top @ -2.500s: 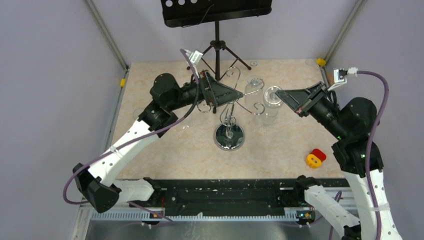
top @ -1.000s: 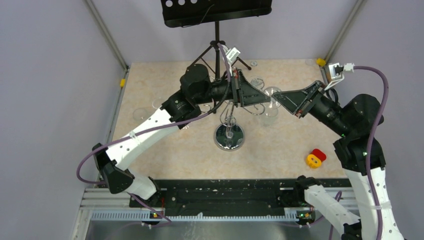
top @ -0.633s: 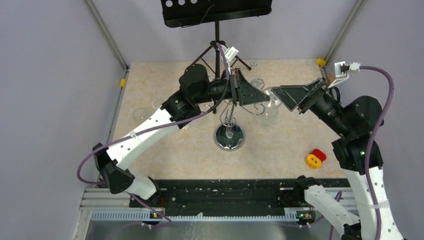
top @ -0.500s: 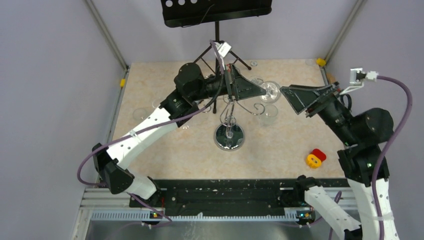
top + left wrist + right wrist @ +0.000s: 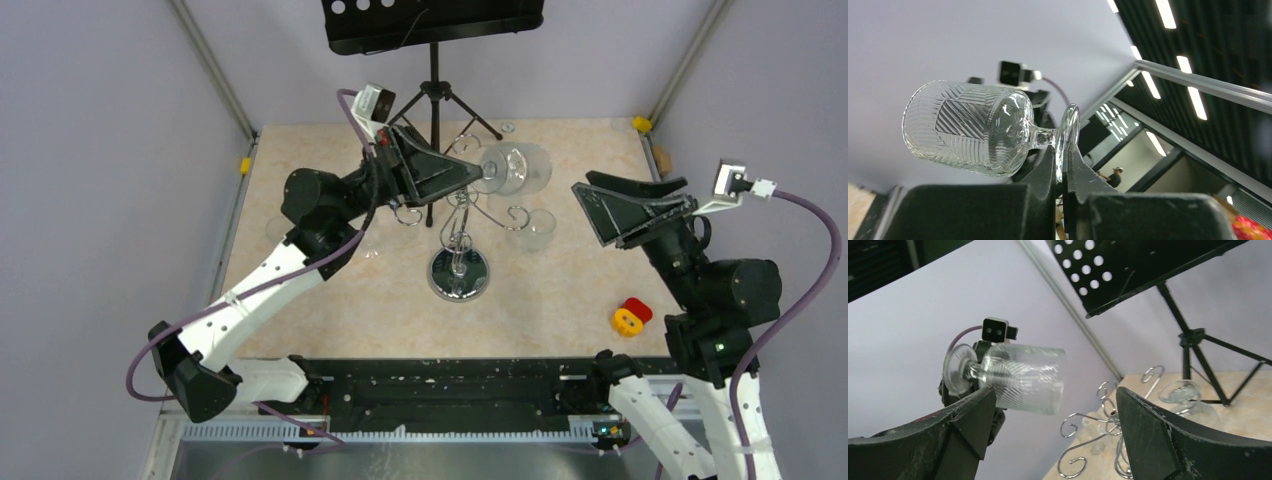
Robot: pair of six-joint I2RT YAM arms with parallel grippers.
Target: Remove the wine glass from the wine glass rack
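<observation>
The wine glass (image 5: 518, 168) is clear with a cut pattern and lies sideways in the air above the wine glass rack (image 5: 459, 272), apart from its curled hooks (image 5: 517, 214). My left gripper (image 5: 482, 172) is shut on the glass's round foot (image 5: 1068, 134), with the bowl (image 5: 968, 127) pointing away. My right gripper (image 5: 590, 206) stands open to the right of the glass, with nothing between its fingers. In the right wrist view the wine glass (image 5: 1018, 377) shows beyond the left finger (image 5: 968, 415), with the rack's chrome hooks (image 5: 1083, 422) below.
A black music stand (image 5: 432, 20) on a tripod (image 5: 436, 100) stands behind the rack. Another clear glass (image 5: 540, 228) sits by the rack's right arm, and one more (image 5: 280, 228) is on the table at the left. A red and yellow object (image 5: 631, 316) lies near the right arm.
My left gripper came in, closed on the glass's foot and carried it up and to the left, over the rack. My right gripper let go, opened wide and drew back to the right.
</observation>
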